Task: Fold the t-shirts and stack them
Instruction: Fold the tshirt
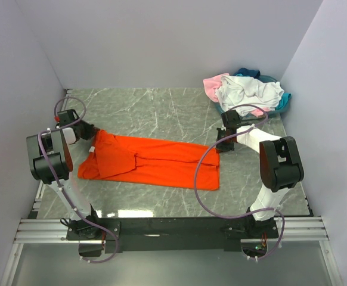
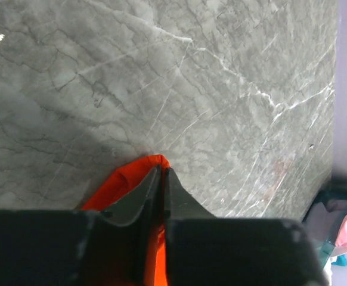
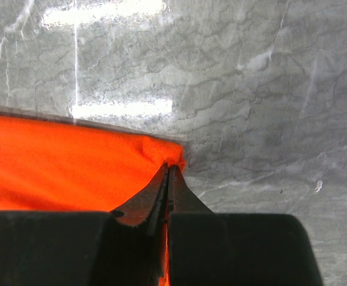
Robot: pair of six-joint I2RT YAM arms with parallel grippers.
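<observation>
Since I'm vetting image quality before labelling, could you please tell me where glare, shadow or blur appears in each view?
Top external: even light, sharp, faint sheen on the table near its front edge. Left wrist: small glare spot top left, shadow lower left, left gripper blurred. Right wrist: broad glare bands on the table, orange t-shirt sharp, right gripper out of focus.
</observation>
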